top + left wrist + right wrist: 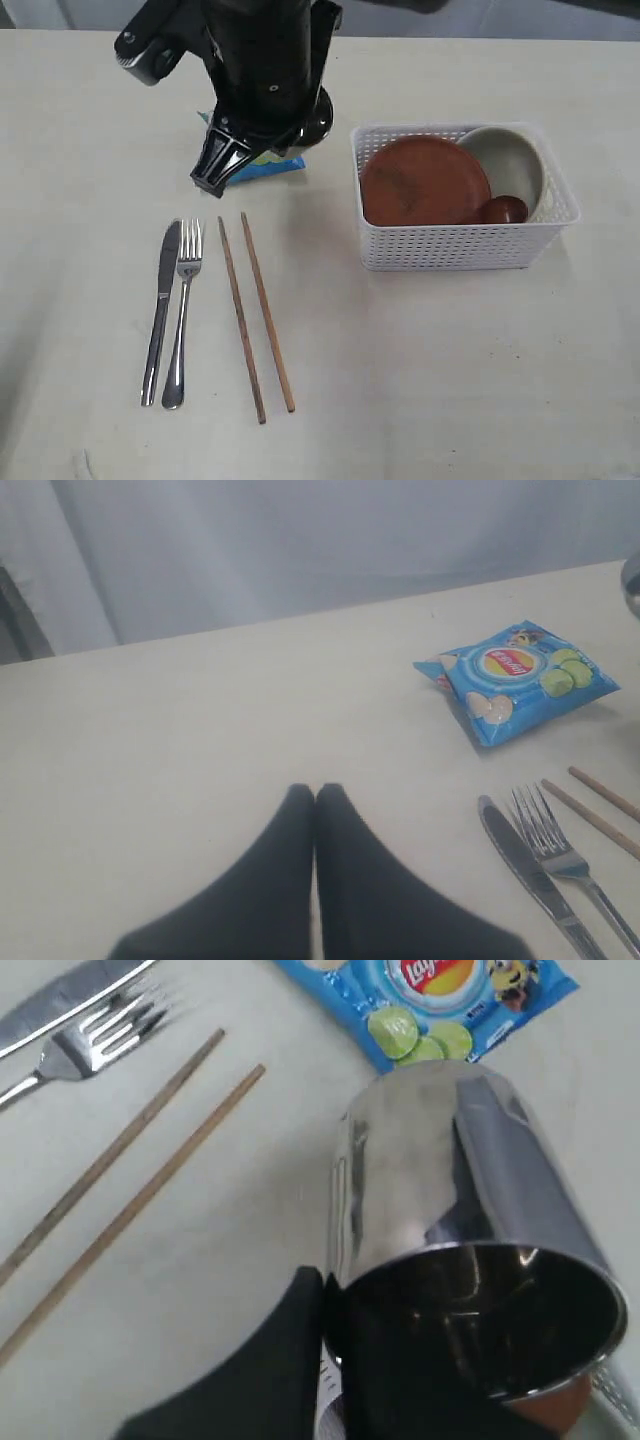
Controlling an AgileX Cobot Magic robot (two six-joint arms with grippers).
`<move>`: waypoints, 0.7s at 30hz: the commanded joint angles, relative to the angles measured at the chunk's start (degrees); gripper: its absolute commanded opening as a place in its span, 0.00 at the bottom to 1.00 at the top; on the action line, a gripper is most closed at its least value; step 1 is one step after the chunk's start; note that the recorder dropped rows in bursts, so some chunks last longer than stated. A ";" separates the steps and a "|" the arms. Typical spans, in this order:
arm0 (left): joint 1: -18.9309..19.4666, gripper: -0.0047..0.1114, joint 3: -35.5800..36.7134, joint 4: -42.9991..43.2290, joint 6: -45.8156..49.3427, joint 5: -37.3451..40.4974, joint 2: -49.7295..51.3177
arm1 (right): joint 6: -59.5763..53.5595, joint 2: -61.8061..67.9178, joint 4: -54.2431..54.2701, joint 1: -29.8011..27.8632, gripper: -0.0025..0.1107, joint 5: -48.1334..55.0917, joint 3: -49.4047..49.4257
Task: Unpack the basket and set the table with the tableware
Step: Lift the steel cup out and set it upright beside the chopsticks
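At the right gripper (328,1355) the fingers (270,1380) are seen pinched almost together on the thin wall of the steel cup (440,1160), one outside the rim and one inside. The cup is carried tilted, mouth toward the wrist. It hangs over the table (450,400) toward the far edge, just beside the chip bag (440,1000) and past the far tips of the chopsticks (130,1170).

A slip is to be feared here. Only a narrow pinch is had on smooth steel, so the cup could swivel or drop if it is swung sharply. If it is lowered onto the bag's edge, it would likely be left leaning and could topple. The chopsticks, fork (182,310) and knife (160,310) could also be knocked out of line.

Bare table is offered between the chopsticks and the basket (460,245), and all along the near edge. The plate (425,180), bowl (510,160) and spoon (505,210) are left in the basket.

The left gripper (315,800) is closed on nothing, high over the table left of the cutlery.
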 commanded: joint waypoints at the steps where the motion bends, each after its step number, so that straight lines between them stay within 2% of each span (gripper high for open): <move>1: -0.38 0.04 0.20 -0.66 0.09 -0.09 -0.16 | -7.23 0.71 8.98 -0.14 0.02 1.56 -0.71; 4: -0.38 0.04 0.20 -0.66 0.09 -0.09 -0.16 | -8.00 3.91 7.98 -0.14 0.02 1.56 -0.48; 6: -0.38 0.04 0.20 -0.66 0.09 -0.09 -0.16 | -6.65 4.96 1.65 -0.14 0.02 1.56 0.67; 8: -0.38 0.04 0.20 -0.66 0.09 -0.09 -0.16 | -7.00 4.96 0.17 -0.14 0.02 1.56 2.00; 14: -0.38 0.04 0.20 -0.66 0.09 -0.09 -0.16 | -15.68 4.96 8.46 -0.14 0.02 1.56 6.23; 21: -0.38 0.04 0.20 -0.66 0.09 -0.09 -0.16 | -16.32 4.96 6.05 -0.14 0.02 1.56 7.13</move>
